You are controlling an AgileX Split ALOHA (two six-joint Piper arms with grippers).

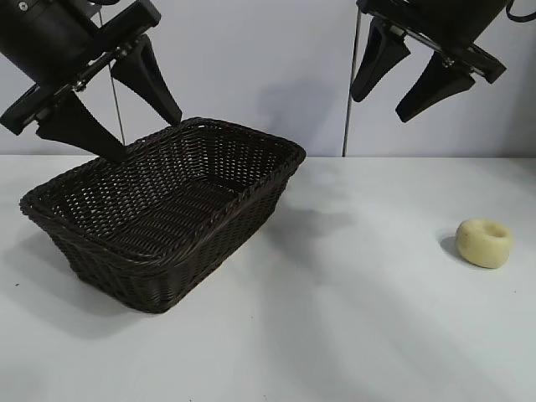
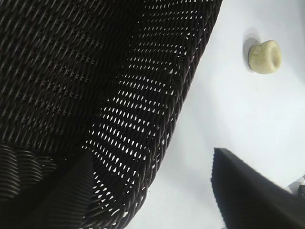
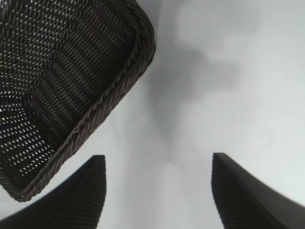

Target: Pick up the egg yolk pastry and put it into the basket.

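Wicker, dark brown and open-woven, makes up the basket point(image 1: 167, 213), which sits on the white counter point(image 1: 335, 335) at the left of the exterior view with nothing in it that can be seen. The egg yolk pastry point(image 1: 485, 243) rests on the counter well apart from it, far over at the right and close to that view's right edge, dimple upward. That is the relation the coming move turns on: the pastry lies below the right pincer point(image 1: 410, 75) and somewhat out toward the right edge, so the right arm is plainly the nearer one. Its fingers are spread and hold nothing, hanging high above the counter, and the right wrist view shows only bare counter between them (the pastry is not in that view at all), so I judge the arm must swing outward as well as descend before it can close. The left pincer point(image 1: 117, 105) hovers over the far left rim of the basket, also spread and empty; its wrist view catches the pastry point(image 2: 265, 57) far off past the basket's wall. Being squat and round, the pastry has no long axis to line up with, so any approach angle should serve. Open counter surrounds it on the sides that show, and the stretch between it and the basket's near right rim is free for the carry.
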